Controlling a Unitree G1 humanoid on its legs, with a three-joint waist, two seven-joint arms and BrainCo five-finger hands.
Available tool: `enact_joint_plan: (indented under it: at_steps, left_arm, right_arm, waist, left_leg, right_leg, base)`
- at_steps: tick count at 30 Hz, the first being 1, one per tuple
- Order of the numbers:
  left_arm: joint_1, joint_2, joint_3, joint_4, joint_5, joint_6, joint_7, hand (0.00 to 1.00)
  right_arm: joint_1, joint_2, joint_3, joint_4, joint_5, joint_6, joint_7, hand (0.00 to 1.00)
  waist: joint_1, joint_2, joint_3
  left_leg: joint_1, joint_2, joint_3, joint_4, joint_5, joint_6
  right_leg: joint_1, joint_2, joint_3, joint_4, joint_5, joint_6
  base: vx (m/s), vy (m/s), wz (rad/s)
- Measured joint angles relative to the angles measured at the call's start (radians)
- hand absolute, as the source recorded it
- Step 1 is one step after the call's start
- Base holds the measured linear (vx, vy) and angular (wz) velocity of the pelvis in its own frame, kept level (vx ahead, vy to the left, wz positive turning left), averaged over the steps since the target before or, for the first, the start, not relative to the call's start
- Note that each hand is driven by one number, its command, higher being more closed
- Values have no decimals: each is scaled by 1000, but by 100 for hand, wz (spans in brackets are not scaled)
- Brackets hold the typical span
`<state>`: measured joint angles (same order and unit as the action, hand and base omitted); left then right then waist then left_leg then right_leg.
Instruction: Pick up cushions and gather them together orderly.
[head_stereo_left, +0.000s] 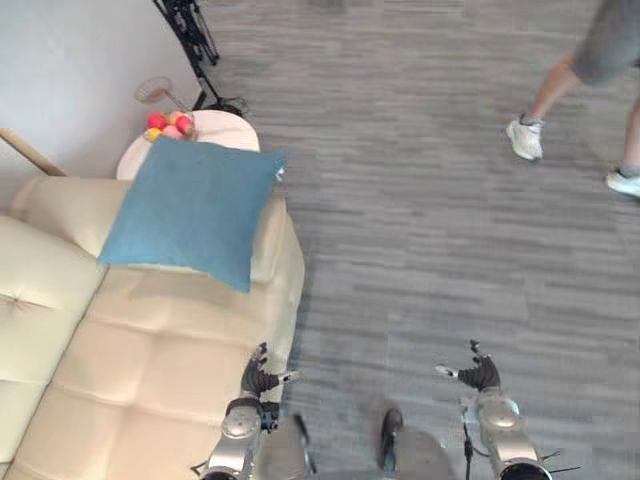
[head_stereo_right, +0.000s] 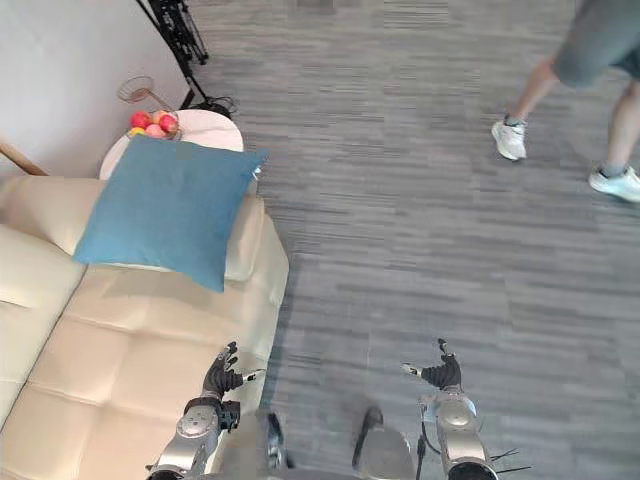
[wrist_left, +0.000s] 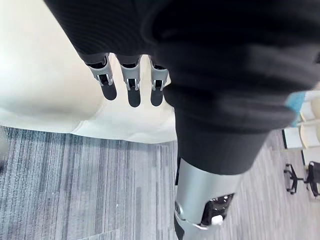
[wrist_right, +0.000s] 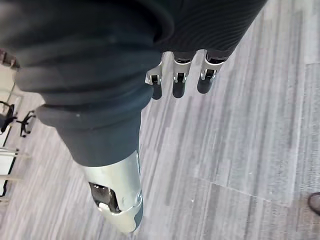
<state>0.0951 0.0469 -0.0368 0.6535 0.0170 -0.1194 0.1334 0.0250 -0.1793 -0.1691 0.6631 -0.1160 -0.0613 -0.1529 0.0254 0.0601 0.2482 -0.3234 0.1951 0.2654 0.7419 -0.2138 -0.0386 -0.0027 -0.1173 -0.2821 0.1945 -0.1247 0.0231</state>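
Nearest the robot, both hands are low in front of it and empty. The left hand is over the front edge of the cream tufted leather sofa, with its fingers straight and relaxed and holding nothing. In its wrist view there is bare sofa seat and then carpet past the tips. The right hand hangs over the grey striped carpet floor, well apart from the sofa. Its fingers are also straight with the thumb spread, and nothing is in its grasp. Both hands are well apart from the task's thing. Farther along the sofa, the blue square fabric cushion sits at the far end. It is lying flat across the top of the far armrest, with one lower corner over the seat cushions. Just behind it is a round white side table, partly covered by the cushion's top edge. On the table is a pile of red and yellow fruit, with a wire basket just beyond by the wall. A black tripod stand stands behind the table. A thin wooden pole slants in at the left, next to the sofa back. Far right across the carpet is a person's legs in grey shorts and white sneakers, well away from the sofa.
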Motion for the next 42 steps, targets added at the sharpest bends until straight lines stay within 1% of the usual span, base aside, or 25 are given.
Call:
enact_joint_plan:
  at_steps: [1,2,3,4,6,7,8,9,10,11,12,14,15,16,17,18,19,20,21,24,26,28,32,38,42]
  left_arm:
    - [19,-5,1,1,-1,2,0,0]
    - [43,-13,1,-4,-2,2,1,0]
    - [55,-11,3,0,-2,4,2,0]
    - [58,-12,9,-6,-2,6,3,0]
    - [51,-15,36,-17,-2,5,1,0]
    - [65,-24,46,-14,-4,6,2,0]
    - [73,-22,42,-12,-4,7,1,0]
    - [83,-19,40,-12,-5,7,1,0]
    - [83,-15,38,-12,-5,9,2,0]
    - [88,-7,38,-10,-6,18,3,0]
    - [92,-2,39,-10,-6,24,5,0]
    - [98,1,42,-10,-7,26,14,0]
    - [98,5,45,-5,-7,26,21,0]
    - [92,6,45,9,-8,27,22,0]
    - [78,2,45,38,-7,27,22,0]
    - [77,2,45,41,-7,27,22,0]
    - [88,7,50,51,-5,28,23,0]
    - [89,8,50,55,-5,28,23,0]
    - [86,-20,62,73,-4,35,24,0]
    - [81,-49,61,70,-6,34,24,0]
    - [80,-51,61,47,-10,33,23,0]
    - [83,-45,60,15,-21,31,23,0]
    - [79,-26,38,11,-27,27,23,0]
    - [82,35,41,9,-27,26,22,0]
    - [82,40,39,5,-26,26,22,0]
  right_arm:
    - [-8,2,-18,3,0,0,0,0]
    - [-4,-11,-23,17,0,-2,-4,0]
    - [-13,-10,-21,37,0,-1,-8,0]
    - [-15,2,-18,56,-1,2,-9,0]
    - [-12,-2,-17,66,-2,2,-10,0]
    - [-18,3,-17,68,-4,1,-11,0]
    - [-18,7,-17,68,-7,1,-11,0]
    - [-18,15,-16,69,-13,0,-10,0]
    - [-12,19,-14,70,-13,1,-10,0]
    - [10,22,-8,71,-13,1,-5,0]
    - [19,22,-2,72,-13,2,0,0]
    - [19,23,13,68,-13,0,2,0]
    - [23,23,15,67,-13,-1,3,0]
    - [24,22,14,59,-13,-1,3,0]
    - [48,18,9,56,-13,0,3,0]
    - [54,18,8,56,-13,0,3,0]
    - [86,21,4,56,-13,1,3,0]
    - [92,20,3,57,-13,2,3,0]
    - [91,12,-6,62,-13,12,2,0]
    - [96,15,-22,-21,-11,4,0,0]
    - [93,22,-32,-28,-5,-6,-1,0]
    - [98,52,-67,-27,13,-12,-4,0]
    - [85,59,-91,28,40,-15,-18,0]
    - [86,65,-114,69,51,-2,-21,0]
    - [83,58,-155,51,59,0,-23,0]
  waist:
    - [0,18,0]
    - [1,42,-6]
    - [8,41,-8]
    - [13,11,-23]
    - [20,2,-23]
    - [20,-8,-26]
    - [17,-19,-29]
    - [11,-34,-30]
    - [9,-42,-31]
    - [7,-47,-32]
    - [-6,-47,-34]
    - [-12,-43,-36]
    - [-12,-37,-38]
    - [-15,-29,-39]
    - [-27,-25,-40]
    - [-30,-26,-40]
    - [-27,-45,-48]
    - [-28,-44,-47]
    - [-7,3,-58]
    - [-10,1,-65]
    - [-10,-3,-64]
    - [-3,-21,-78]
    - [0,-29,-83]
    - [-11,-49,-100]
    - [-34,-68,-92]
  left_leg:
    - [6,-45,-6,-238,39,-45]
    - [17,-65,0,-415,175,-42]
    - [41,-70,8,-422,207,64]
    - [53,-105,28,-420,180,66]
    - [34,-112,9,-318,83,115]
    - [54,-124,7,-265,4,125]
    - [77,-140,7,-259,-23,127]
    - [122,-166,-5,-261,-58,135]
    - [148,-179,-14,-261,-72,135]
    - [206,-198,-47,-268,-93,142]
    - [257,-208,-72,-293,-96,144]
    - [319,-213,-126,-336,-96,144]
    - [340,-212,-182,-358,-96,144]
    - [346,-208,-231,-361,-96,144]
    - [359,-207,-295,-351,-102,122]
    - [363,-204,-299,-348,-104,115]
    - [380,-207,-329,-316,-155,29]
    - [383,-205,-339,-307,-164,15]
    - [376,-164,-372,-284,-171,-10]
    - [332,-125,-350,-268,-88,-80]
    - [301,-68,-237,-239,-42,-68]
    - [272,6,-12,-241,6,-30]
    - [262,36,203,-337,13,-26]
    - [302,-23,219,-475,55,-9]
    - [302,-70,203,-518,33,10]
  right_leg:
    - [51,-5,-4,-16,-22,30]
    - [86,19,-3,-32,-42,55]
    - [108,13,13,-40,-53,66]
    - [135,-20,17,-55,-51,64]
    - [129,-46,29,26,-69,95]
    - [74,-87,71,239,-98,145]
    - [23,-115,98,384,-84,176]
    - [-65,-155,145,606,-1,243]
    - [-108,-168,165,720,7,249]
    - [-175,-180,163,885,-24,208]
    - [-206,-181,133,907,-63,149]
    - [-279,-153,87,819,-116,101]
    - [-325,-102,106,721,-136,75]
    - [-355,-51,164,607,-141,79]
    - [-365,30,311,389,-114,100]
    - [-361,42,341,339,-96,99]
    - [-327,55,453,146,104,106]
    - [-325,52,458,155,130,110]
    - [-316,65,403,212,96,82]
    - [-272,0,241,248,20,54]
    - [-193,-24,127,202,11,40]
    - [-97,-38,-2,109,10,37]
    - [-70,-56,-134,61,11,38]
    - [-58,-74,-151,42,39,43]
    - [-149,-141,-87,235,1,61]
  base:
    - [636,157,-5]
    - [532,148,-14]
    - [552,162,-1]
    - [549,157,19]
    - [574,206,26]
    - [477,210,12]
    - [582,244,26]
    - [400,136,33]
    - [509,106,60]
    - [506,37,80]
    - [521,14,87]
    - [527,-45,73]
    - [583,-137,87]
    - [636,-246,144]
    - [447,-203,135]
    - [553,-283,185]
    - [287,-154,122]
    - [430,-258,145]
    - [279,-215,115]
    - [294,-281,158]
    - [156,-231,189]
    - [116,-215,179]
    - [17,-17,112]
    - [-62,42,27]
    - [-145,27,15]
